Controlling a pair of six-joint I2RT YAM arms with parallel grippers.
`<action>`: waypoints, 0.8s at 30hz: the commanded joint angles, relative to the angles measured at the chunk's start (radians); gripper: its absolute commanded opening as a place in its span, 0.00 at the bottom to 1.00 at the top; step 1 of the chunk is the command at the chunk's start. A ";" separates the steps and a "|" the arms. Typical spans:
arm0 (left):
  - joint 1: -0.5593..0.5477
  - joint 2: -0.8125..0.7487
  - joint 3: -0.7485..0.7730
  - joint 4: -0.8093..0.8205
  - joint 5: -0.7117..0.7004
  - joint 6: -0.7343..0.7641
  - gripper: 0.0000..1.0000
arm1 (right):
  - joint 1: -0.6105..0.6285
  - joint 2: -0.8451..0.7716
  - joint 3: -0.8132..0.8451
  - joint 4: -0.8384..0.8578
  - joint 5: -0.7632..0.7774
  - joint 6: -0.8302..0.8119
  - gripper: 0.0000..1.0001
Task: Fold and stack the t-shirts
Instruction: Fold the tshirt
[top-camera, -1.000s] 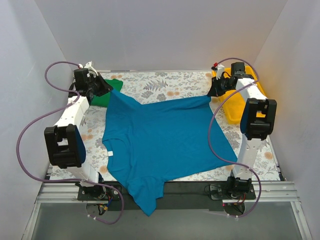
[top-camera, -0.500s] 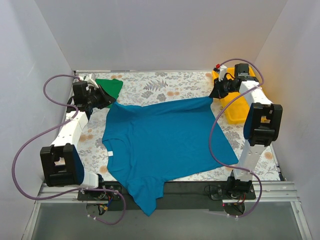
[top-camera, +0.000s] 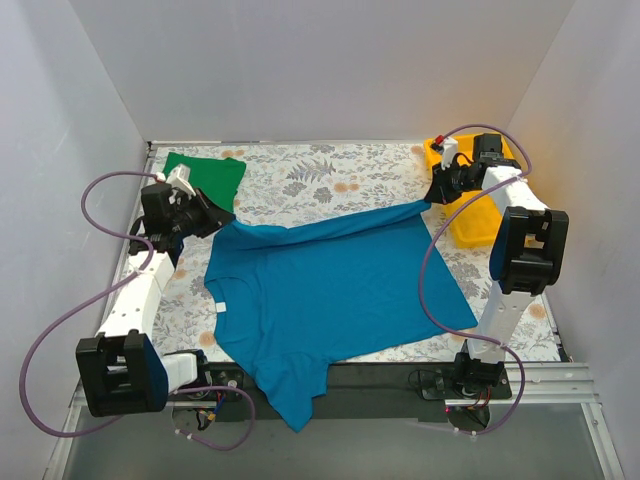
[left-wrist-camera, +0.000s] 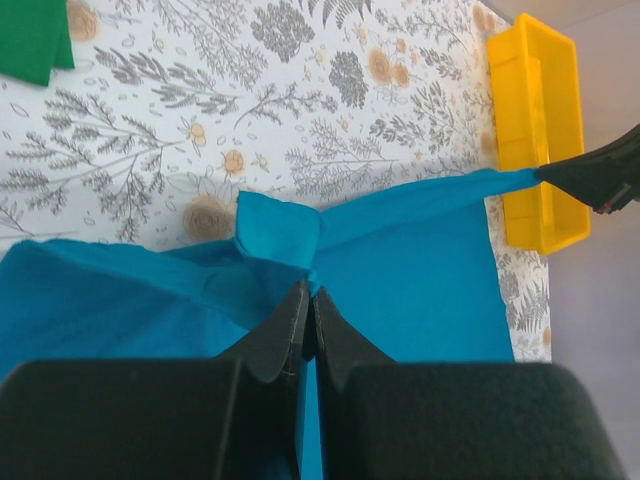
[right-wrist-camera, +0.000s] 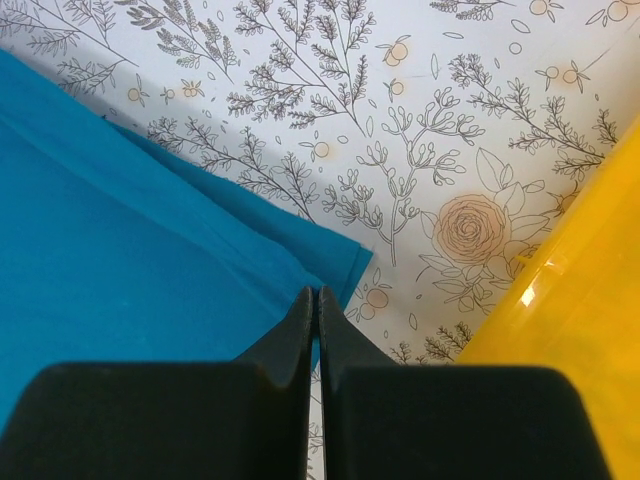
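The teal-blue t-shirt (top-camera: 330, 290) lies spread over the middle of the table, one sleeve hanging over the near edge. Its far edge is raised and stretched between both grippers. My left gripper (top-camera: 222, 222) is shut on the shirt's far left corner, where the cloth bunches at the fingertips (left-wrist-camera: 309, 292). On the far right corner my right gripper (top-camera: 432, 197) is shut, the hem pinched between its tips (right-wrist-camera: 315, 295). The bright green t-shirt (top-camera: 205, 175) lies folded flat at the far left corner of the table, also in the left wrist view (left-wrist-camera: 30, 40).
A yellow plastic tray (top-camera: 470, 210) stands at the far right, just beside the right gripper, and shows in both wrist views (left-wrist-camera: 540, 130) (right-wrist-camera: 580, 330). White walls close in the floral table (top-camera: 320, 170) on three sides.
The left arm drew back toward the near side, pulling the teal shirt's far left corner with it and uncovering the green shirt. The right gripper shifted slightly right, holding its corner.
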 joint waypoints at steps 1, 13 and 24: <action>-0.003 -0.066 -0.046 -0.022 0.041 -0.027 0.00 | -0.004 -0.045 0.002 0.017 0.010 -0.013 0.01; -0.011 -0.147 -0.137 -0.049 0.078 -0.044 0.00 | -0.004 -0.031 0.000 0.014 0.021 -0.013 0.01; -0.016 -0.172 -0.174 -0.076 0.084 -0.052 0.00 | -0.002 -0.034 -0.014 0.014 0.041 -0.022 0.01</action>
